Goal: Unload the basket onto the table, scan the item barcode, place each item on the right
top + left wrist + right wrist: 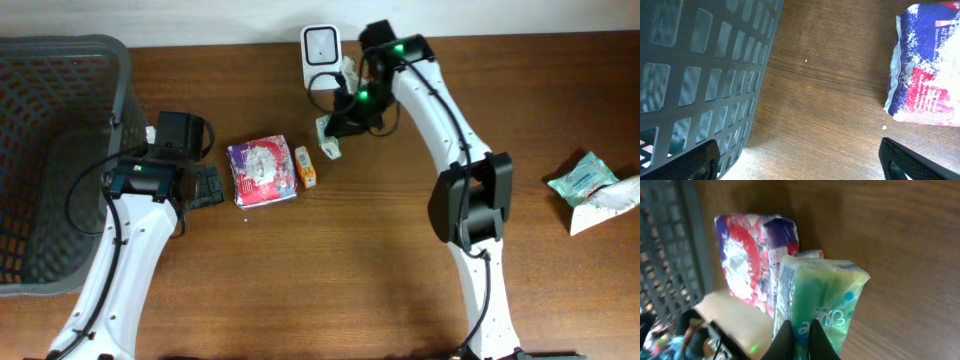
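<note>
The left arm (125,265) and the right arm (432,100) are both made of smooth white tube-like links joined by chunky black joints (470,205). Small green lights (398,46) glow on the black housings near the wrists, and thin black cables (452,118) run along the white shells. The left fingers (692,162) are black and finely textured, the right fingers (785,341) narrow and dark

Green and white for the pouch (820,300); purple, red and white splashes across the packet (262,170); orange on the small box (306,166); grey lattice basket (60,45); brown wood-grain table (380,280).
</note>
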Controlling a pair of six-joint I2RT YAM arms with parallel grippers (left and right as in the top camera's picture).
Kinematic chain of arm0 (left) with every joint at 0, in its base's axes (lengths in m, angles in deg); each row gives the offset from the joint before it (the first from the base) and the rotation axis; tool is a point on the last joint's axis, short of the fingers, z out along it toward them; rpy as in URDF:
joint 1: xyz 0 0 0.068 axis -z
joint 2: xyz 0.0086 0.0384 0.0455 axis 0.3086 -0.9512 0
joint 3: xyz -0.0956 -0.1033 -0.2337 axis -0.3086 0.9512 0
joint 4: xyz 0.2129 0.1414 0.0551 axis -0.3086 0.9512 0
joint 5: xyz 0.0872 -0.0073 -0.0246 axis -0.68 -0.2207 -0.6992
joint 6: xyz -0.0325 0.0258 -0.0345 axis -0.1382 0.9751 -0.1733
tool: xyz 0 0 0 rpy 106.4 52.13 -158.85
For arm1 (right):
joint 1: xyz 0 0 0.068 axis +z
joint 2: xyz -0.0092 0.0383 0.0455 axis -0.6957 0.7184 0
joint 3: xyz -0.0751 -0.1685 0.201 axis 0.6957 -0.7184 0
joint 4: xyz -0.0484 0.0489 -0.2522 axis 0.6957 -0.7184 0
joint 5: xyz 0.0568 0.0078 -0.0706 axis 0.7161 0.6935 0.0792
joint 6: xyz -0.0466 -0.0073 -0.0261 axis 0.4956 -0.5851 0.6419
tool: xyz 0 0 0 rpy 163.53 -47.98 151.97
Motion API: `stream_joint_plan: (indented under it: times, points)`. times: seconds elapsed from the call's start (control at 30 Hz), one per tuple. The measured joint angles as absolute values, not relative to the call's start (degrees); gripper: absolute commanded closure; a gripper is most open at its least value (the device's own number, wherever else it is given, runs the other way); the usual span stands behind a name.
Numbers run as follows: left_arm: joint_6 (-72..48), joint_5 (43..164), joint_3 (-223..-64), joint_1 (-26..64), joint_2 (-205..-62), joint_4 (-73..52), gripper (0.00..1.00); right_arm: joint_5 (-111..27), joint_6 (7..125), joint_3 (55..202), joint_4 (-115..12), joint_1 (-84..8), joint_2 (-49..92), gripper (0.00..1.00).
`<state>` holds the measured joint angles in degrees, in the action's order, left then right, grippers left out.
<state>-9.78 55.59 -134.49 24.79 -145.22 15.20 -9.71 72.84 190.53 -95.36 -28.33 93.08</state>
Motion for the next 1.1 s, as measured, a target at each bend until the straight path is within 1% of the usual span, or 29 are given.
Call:
stream_joint_plan:
  times: [0.07,0.1,0.17,0.2,0.27,0.3,0.33,0.4,0.5,0.53,0.6,0.63,0.8,0.83,0.87,0.9,0.93,0.97,1.1]
  points:
    - [-9.8,55.6,-134.5,24.8,-145.2,15.1,0.01,-6.8,75.5,183.4,-93.4,-30.5,93.1,0.95]
    - [-9.8,55.6,-134.5,24.8,-145.2,15.2,0.01,-6.3,76.1,180.0,-91.4,-31.2,93.1,0.88]
    - [-9.8,55.6,-134.5,24.8,-145.2,15.2,0.01,-5.2,77.2,172.6,-90.0,-34.1,93.2,0.67]
    - [-9.8,55.6,-134.5,24.8,-145.2,15.2,0.01,-5.6,77.2,171.8,-90.5,-35.5,93.2,0.54]
    - [-9.8,55.6,-134.5,24.8,-145.2,15.2,0.01,-7.9,77.7,171.9,-94.0,-39.5,93.2,0.52]
    - [-9.8,55.6,-134.5,24.8,-145.2,15.2,0.01,-9.1,77.8,172.7,-97.8,-42.5,93.2,0.51]
    - [-9.8,55.6,-134.5,24.8,-145.2,15.2,0.01,-9.8,78.0,174.0,-99.8,-44.7,93.2,0.48]
    - [-9.8,55.6,-134.5,24.8,-145.2,15.2,0.01,-10.4,80.2,178.8,-105.9,-46.3,93.1,0.45]
    - [-9.8,55.6,-134.5,24.8,-145.2,15.2,0.01,-10.7,81.9,182.0,-106.7,-44.4,92.8,0.44]
    - [-9.8,55.6,-134.5,24.8,-145.2,15.2,0.01,-11.6,82.1,182.0,-104.7,-43.0,92.8,0.4]
    - [-9.8,55.6,-134.5,24.8,-145.2,15.2,0.01,-12.9,82.3,181.8,-102.4,-40.7,92.8,0.4]
    - [-9.8,55.6,-134.5,24.8,-145.2,15.2,0.01,-14.8,82.2,181.7,-99.0,-39.3,92.8,0.4]
    - [-9.8,55.6,-134.5,24.8,-145.2,15.2,0.01,-20.0,82.0,178.7,-92.4,-32.2,92.8,0.4]
    - [-9.8,55.6,-134.5,24.8,-145.2,15.2,0.01,-21.6,81.1,176.8,-90.6,-31.5,92.8,0.47]
    - [-9.8,55.6,-134.5,24.8,-145.2,15.2,0.01,-22.5,80.0,175.5,-90.1,-31.2,92.8,0.57]
    - [-9.8,55.6,-134.5,24.8,-145.2,15.1,0.01,-23.1,79.4,174.1,-88.6,-31.2,92.2,0.77]
    - [-9.8,55.6,-134.5,24.8,-145.2,15.2,0.01,-23.3,78.8,172.9,-88.2,-31.2,91.8,0.91]
    - [-9.8,55.6,-134.5,24.8,-145.2,15.2,0.01,-23.4,78.6,171.8,-88.2,-31.3,91.6,0.96]
    - [-9.8,55.6,-134.5,24.8,-145.2,15.2,0.01,-21.2,78.2,171.6,-91.4,-31.4,91.2,0.96]
